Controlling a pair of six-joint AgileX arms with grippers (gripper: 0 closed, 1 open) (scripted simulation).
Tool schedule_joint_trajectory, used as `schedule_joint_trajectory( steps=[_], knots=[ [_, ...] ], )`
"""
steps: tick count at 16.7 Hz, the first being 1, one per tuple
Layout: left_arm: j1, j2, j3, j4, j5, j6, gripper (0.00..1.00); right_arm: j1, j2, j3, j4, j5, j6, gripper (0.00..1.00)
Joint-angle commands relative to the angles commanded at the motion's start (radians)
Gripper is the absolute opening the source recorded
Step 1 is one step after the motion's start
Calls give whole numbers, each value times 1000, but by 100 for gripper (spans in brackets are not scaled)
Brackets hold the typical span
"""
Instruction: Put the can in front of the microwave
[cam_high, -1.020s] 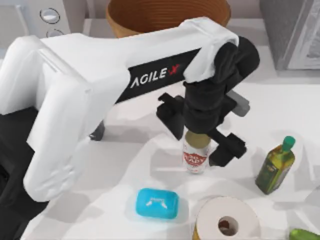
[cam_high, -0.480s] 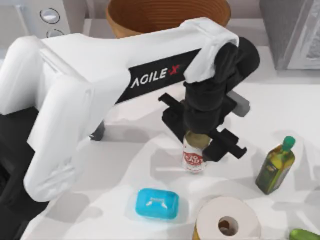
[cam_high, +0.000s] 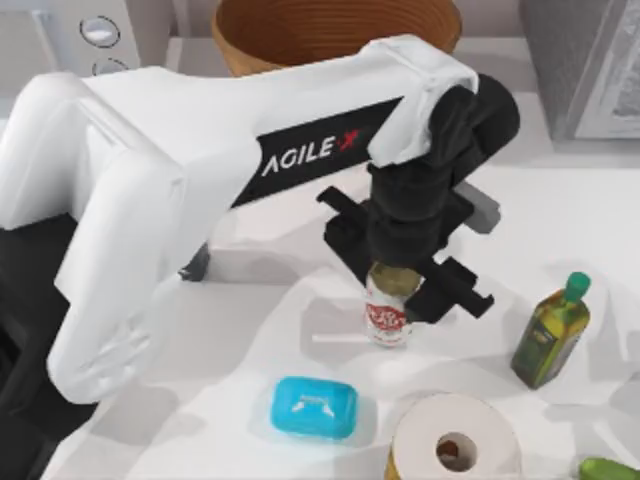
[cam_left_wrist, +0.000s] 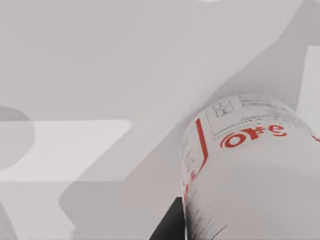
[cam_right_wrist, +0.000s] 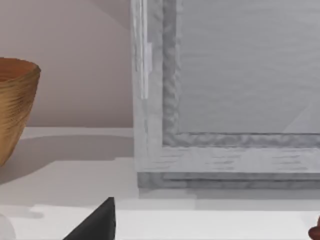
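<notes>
My left gripper (cam_high: 398, 290), fingers closed on the can (cam_high: 389, 312) mid-counter (cam_high: 250, 340) between the blue soap (cam_high: 314, 407) and the oil bottle (cam_high: 550, 332): grasp step, apparently complete; next calls for lifting and carrying toward the microwave (cam_high: 90, 35) at far left.

The left arm (cam_high: 200, 190) is showing broad, rounded white shells, with a black band along one link bearing "AGILEX" in white letters and a red X. Its wrist is turning matte black and knobbly, ending in the black left gripper (cam_high: 400, 300) with blocky fingers (cam_high: 455, 290).
</notes>
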Motion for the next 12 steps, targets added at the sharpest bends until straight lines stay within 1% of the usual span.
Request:
schedule_joint_trajectory(
  steps=[3,8,12],
  knots=[
    [1,-3,18,-18,1,0,0,0,0,0,0,0,0,100],
    [0,-13,130,-140,1,0,0,0,0,0,0,0,0,100],
    [1,-8,138,-149,0,1,0,0,0,0,0,0,0,100]
  ],
)
